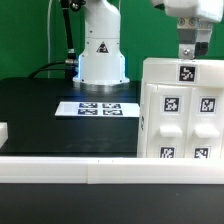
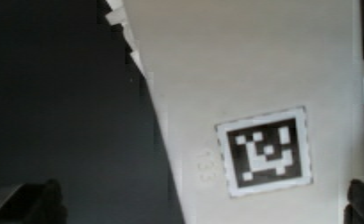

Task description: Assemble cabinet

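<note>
On the exterior view's right, the cabinet (image 1: 180,110) stands upright on the black table (image 1: 40,110), a big white box that reaches from mid-frame down behind the long white rail (image 1: 60,168) in the foreground. Its near face carries white blocks with black-and-white square tags, one up top and two rows of two below; lowest pair partly cut off by the rail. Gripper (image 1: 187,55) hangs right over the cabinet's top edge, fingers pointing down, tips at or just above the top tagged block. Contact not clear from this view.

Wrist view: a white cabinet panel (image 2: 232,90) fills most of the frame, running at a slant, with one tag (image 2: 266,150) on it. Dark table surface beside the panel. Two dark fingertips (image 2: 33,200) show at the two lower corners of the frame, well apart, panel lying between them. So the jaws are spread wide, nothing pinched.

Marker board (image 1: 97,108) lies flat on the table near the middle, between the cabinet and the white robot base (image 1: 102,45) behind it. Small white piece (image 1: 3,131) at the exterior view's left edge, mostly out of frame, can't identify.
</note>
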Available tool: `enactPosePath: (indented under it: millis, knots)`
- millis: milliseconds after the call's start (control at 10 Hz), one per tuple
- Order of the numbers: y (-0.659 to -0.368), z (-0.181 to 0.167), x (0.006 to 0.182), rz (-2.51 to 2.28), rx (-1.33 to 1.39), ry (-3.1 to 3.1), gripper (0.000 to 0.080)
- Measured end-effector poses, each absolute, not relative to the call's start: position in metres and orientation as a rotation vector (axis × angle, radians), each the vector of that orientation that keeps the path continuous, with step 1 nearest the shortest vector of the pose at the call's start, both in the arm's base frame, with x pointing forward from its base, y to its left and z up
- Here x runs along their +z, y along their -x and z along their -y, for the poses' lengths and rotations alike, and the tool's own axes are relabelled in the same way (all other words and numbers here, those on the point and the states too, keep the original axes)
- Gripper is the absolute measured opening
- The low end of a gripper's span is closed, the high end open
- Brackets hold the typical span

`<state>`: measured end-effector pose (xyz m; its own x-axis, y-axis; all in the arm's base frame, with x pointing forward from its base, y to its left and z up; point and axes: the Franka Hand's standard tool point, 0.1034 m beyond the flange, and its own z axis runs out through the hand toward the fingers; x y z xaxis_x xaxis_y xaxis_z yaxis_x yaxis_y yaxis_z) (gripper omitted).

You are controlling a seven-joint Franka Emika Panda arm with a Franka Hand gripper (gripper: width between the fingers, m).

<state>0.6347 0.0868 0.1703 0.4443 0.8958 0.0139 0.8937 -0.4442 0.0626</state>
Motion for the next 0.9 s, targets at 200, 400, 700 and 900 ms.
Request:
enactPosePath:
  millis: [200, 400, 700, 900]
  knots:
    - [-0.629, -0.093, 0.166, -1.664, 0.044, -2.609, 0.0797]
    - [-0.626, -0.093, 0.164, -1.671, 0.036, -2.609, 0.0797]
    - [-0.622, -0.091, 0.156, -1.665, 0.035, -2.613, 0.0797]
    - [-0.62, -0.087, 0.153, -1.654, 0.027, -2.623, 0.0783]
